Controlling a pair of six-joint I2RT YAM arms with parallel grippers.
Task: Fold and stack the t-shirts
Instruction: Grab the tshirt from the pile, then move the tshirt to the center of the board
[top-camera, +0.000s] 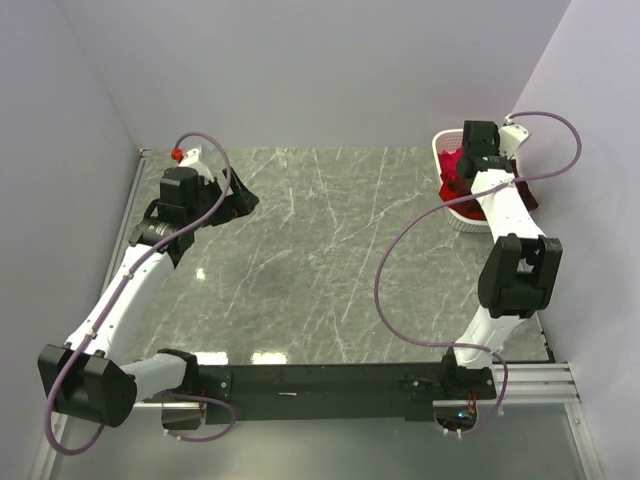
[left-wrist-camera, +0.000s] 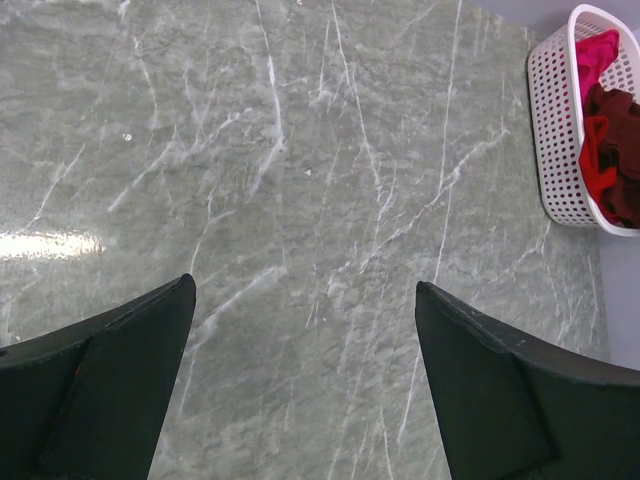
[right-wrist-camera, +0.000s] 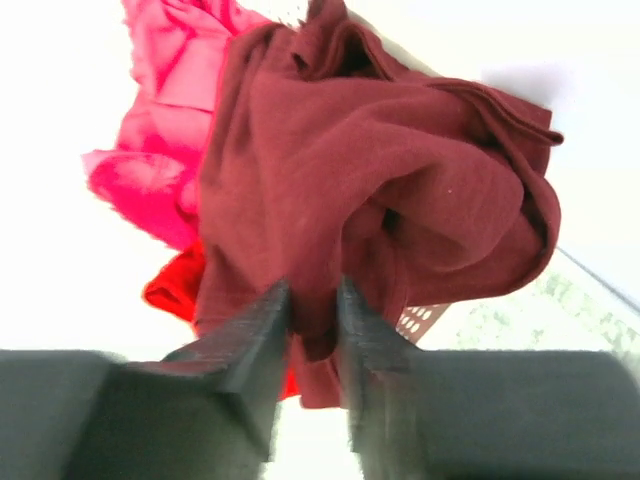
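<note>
The right gripper (right-wrist-camera: 313, 292) is pinching a fold of the maroon t-shirt (right-wrist-camera: 400, 170) between nearly closed jaws, at the white basket (left-wrist-camera: 555, 130) in the table's (left-wrist-camera: 300, 150) far right corner, beside the brighter red t-shirts (right-wrist-camera: 165, 120). Advised: lifting straight up until the cloth is hanging free of the others. The right arm is reaching far forward. The left gripper (left-wrist-camera: 305, 290) is hovering over the table, jaws spread wide.

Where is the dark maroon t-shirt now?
The dark maroon cloth t-shirt is in the white slotted plastic basket at the table's far right corner, a fold between the right gripper's fingers.
</note>
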